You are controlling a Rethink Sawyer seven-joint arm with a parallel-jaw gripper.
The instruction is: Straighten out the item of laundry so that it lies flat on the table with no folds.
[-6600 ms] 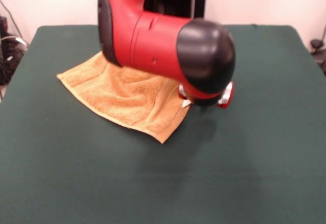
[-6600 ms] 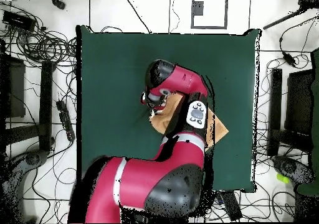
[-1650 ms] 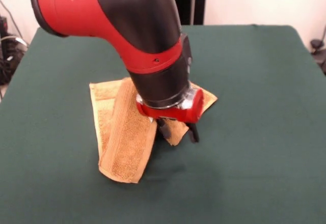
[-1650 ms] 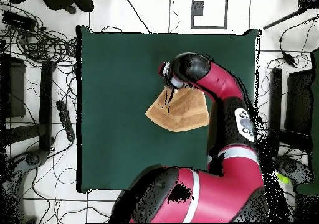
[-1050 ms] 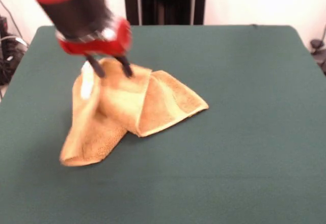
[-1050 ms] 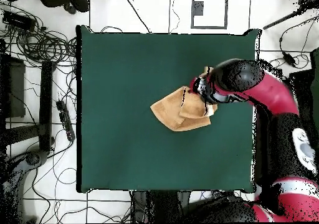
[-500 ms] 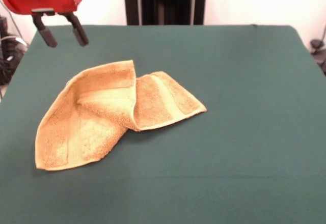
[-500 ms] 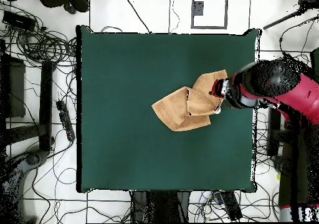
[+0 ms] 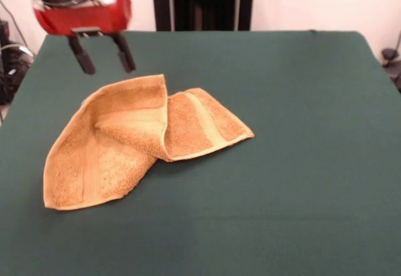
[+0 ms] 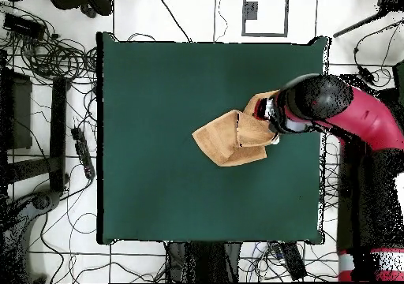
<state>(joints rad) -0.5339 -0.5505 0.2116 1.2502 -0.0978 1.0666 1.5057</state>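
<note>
Gripper [image 9: 101, 54] nearer; towel [image 9: 135, 141] half-folded

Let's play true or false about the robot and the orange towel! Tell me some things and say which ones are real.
1. The towel lies flat with no folds. False: it is folded over itself and rumpled.
2. The gripper is open, its fingers apart. True.
3. The gripper is holding the towel. False: it hangs above the towel, holding nothing.
4. The table is dark green. True.
5. The towel hangs over the table's edge. False: it lies wholly on the green top, as the overhead view shows.
</note>
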